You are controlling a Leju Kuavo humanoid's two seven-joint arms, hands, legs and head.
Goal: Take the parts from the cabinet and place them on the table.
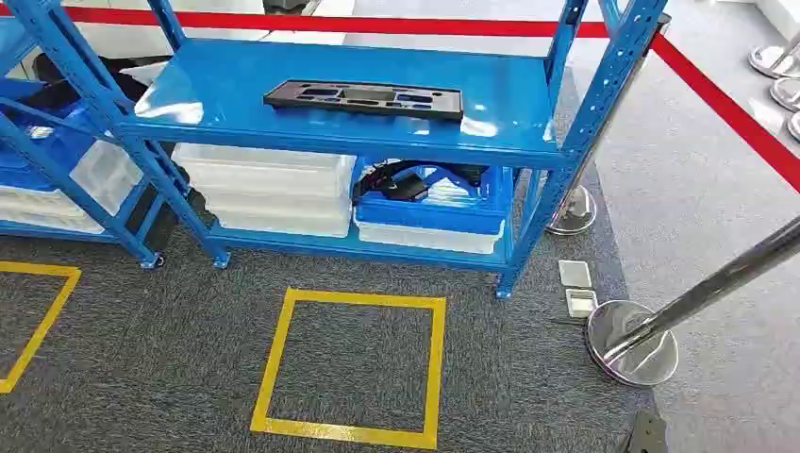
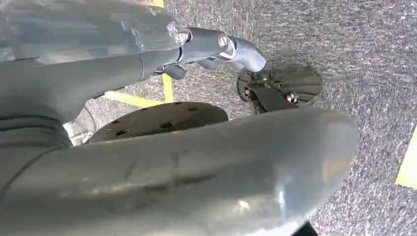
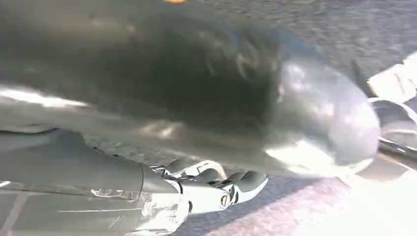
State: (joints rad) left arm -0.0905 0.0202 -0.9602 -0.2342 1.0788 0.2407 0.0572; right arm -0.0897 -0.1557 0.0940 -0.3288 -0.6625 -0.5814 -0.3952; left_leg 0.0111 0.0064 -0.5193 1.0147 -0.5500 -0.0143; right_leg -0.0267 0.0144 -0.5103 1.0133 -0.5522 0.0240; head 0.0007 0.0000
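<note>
Blue steel shelving [image 1: 528, 142] carries one flat black part [image 1: 364, 98] near the middle of its upper shelf. On the lower shelf, two stacked clear bins [image 1: 269, 189] sit beside a blue crate [image 1: 429, 212] holding dark items. Two yellow taped squares are marked on the carpet before it; a chrome stanchion [image 1: 632, 344] stands by its right corner. The left hand [image 2: 216, 46] and right hand [image 3: 216, 187] are seen hanging, holding nothing, fingers loosely curled; both are open

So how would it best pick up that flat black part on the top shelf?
Probably by the long front edge of the black part, coming from the open front of the blue shelf. It lies flat and thin, long side toward the robot, with posts only at the corners.
</note>
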